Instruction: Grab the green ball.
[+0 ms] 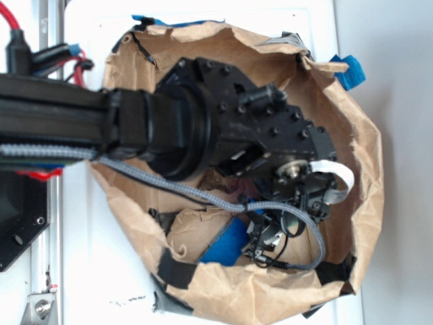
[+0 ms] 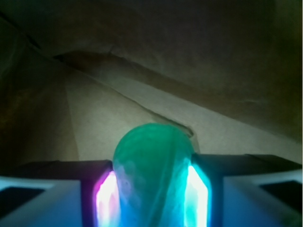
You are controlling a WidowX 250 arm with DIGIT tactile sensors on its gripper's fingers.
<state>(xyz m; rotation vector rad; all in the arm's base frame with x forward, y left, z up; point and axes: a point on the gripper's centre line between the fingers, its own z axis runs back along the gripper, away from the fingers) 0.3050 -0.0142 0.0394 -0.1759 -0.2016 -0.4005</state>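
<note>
The gripper (image 2: 152, 189) is clenched on the green ball (image 2: 152, 161), which sits low in the middle of the wrist frame, pressed between two glowing pads (image 2: 106, 196), pink at left and cyan at right. Behind it lies creased brown paper. In the exterior frame the black arm (image 1: 203, 125) reaches from the left into a crumpled paper bag (image 1: 358, 169) on the white bench (image 1: 95, 271), hiding the ball; a blue object (image 1: 226, 247) shows at lower centre.
</note>
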